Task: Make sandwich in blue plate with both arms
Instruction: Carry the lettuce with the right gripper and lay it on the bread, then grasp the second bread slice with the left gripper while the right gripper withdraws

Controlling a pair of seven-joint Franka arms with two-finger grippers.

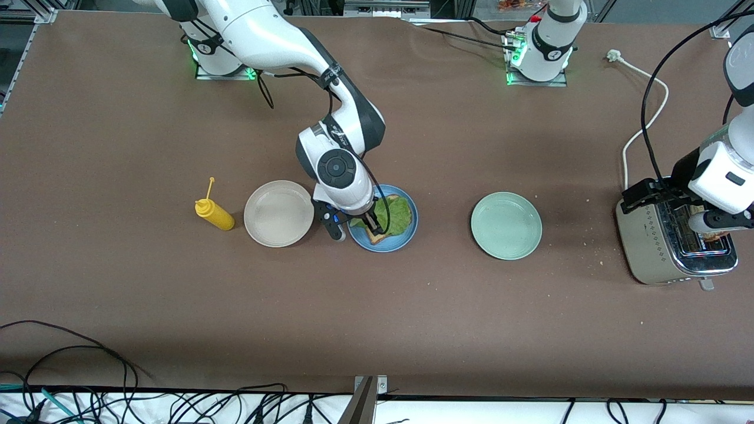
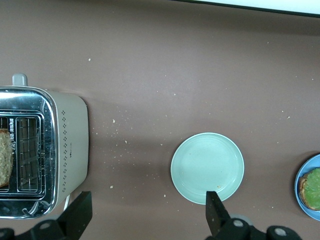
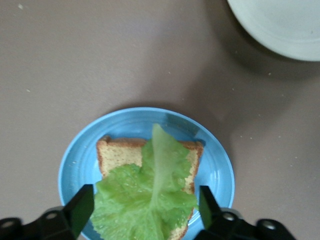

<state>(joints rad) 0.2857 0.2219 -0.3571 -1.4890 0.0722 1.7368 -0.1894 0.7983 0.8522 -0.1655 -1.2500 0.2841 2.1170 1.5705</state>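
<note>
The blue plate point(image 1: 412, 222) point(image 3: 80, 160) lies mid-table and holds one brown bread slice point(image 3: 120, 152) with a ruffled green lettuce leaf point(image 1: 396, 213) point(image 3: 150, 195) on top. My right gripper point(image 1: 355, 227) point(image 3: 145, 200) hangs low over that plate, open, its fingers either side of the leaf and gripping nothing. My left gripper point(image 1: 710, 227) point(image 2: 146, 212) is open and empty above the toaster point(image 1: 665, 247) point(image 2: 65, 150) at the left arm's end of the table. Another bread slice point(image 2: 5, 157) stands in a toaster slot.
An empty pale green plate point(image 1: 506, 225) point(image 2: 207, 167) lies between the blue plate and the toaster. A beige plate point(image 1: 278, 213) point(image 3: 280, 25) and a yellow mustard bottle point(image 1: 214, 214) stand toward the right arm's end. A white cable point(image 1: 645, 118) runs from the toaster.
</note>
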